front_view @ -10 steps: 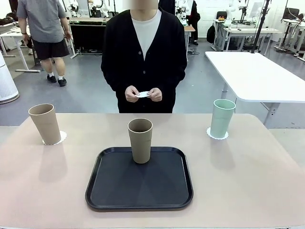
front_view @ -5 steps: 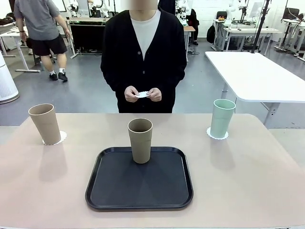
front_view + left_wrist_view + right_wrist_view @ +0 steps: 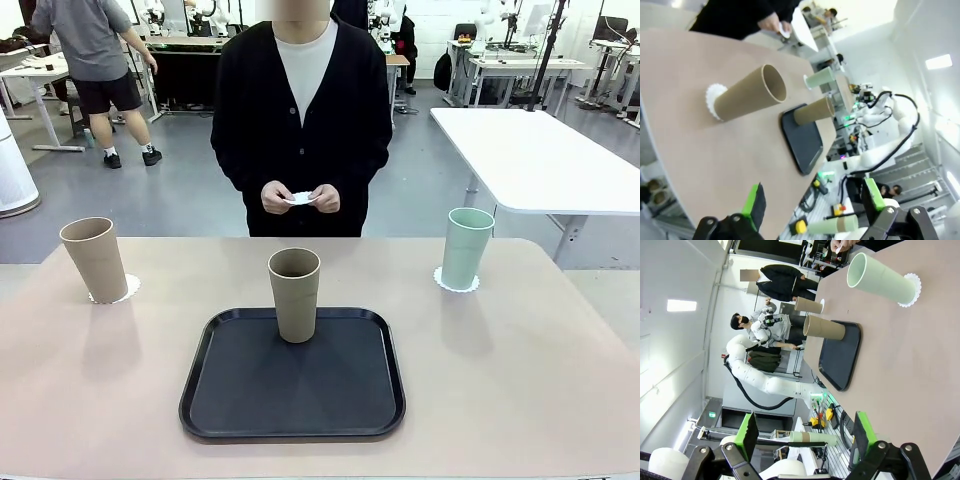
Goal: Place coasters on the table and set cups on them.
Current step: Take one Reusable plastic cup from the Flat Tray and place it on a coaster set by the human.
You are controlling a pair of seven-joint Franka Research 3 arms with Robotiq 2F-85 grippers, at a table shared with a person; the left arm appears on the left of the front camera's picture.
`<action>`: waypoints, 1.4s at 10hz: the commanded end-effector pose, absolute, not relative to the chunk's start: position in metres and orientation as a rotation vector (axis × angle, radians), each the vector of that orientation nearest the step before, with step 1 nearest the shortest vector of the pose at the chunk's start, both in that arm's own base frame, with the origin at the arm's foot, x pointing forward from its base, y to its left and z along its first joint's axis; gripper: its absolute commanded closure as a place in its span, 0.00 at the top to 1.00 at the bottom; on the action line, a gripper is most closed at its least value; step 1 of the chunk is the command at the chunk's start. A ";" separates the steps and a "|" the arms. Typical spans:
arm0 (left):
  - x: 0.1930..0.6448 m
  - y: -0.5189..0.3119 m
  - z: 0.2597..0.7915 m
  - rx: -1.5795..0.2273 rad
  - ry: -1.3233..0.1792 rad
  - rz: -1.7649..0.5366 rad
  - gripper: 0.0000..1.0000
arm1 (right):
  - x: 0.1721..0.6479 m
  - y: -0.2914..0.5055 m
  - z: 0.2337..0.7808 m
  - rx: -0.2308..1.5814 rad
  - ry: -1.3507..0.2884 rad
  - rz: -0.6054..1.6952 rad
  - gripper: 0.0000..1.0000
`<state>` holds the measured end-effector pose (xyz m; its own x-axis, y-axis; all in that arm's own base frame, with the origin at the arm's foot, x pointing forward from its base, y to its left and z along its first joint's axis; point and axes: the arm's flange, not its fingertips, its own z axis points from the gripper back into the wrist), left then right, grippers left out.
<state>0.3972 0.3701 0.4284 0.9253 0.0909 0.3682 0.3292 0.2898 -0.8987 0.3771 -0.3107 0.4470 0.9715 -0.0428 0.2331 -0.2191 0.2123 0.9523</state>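
My left pincer [image 3: 814,196] hangs well back from the cups, fingers apart, empty. On the counter's [image 3: 520,380] left, a beige cup [image 3: 94,258] stands on a coaster [image 3: 128,290]. In the middle, the second beige cup [image 3: 295,293] stands on the black tray [image 3: 230,400]. Beyond it, the person's hands [image 3: 300,198] hold a third coaster [image 3: 299,198]. Right of that, the mint cup [image 3: 467,247] sits on the right coaster [image 3: 441,280]. My right pincer [image 3: 805,432] is spread wide, empty.

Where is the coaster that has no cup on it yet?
In the front view, the coaster is between the person's hands, beyond the far edge of the table, behind the brown cup on the black tray.
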 end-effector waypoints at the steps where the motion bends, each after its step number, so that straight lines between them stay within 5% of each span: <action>1: 0.403 0.385 0.428 -1.319 -0.393 -0.157 1.00 | 0.377 -0.310 0.448 1.351 -0.224 0.124 1.00; 14: 0.399 0.381 0.420 -1.317 -0.393 -0.172 1.00 | 0.377 -0.310 0.448 1.351 -0.224 0.124 1.00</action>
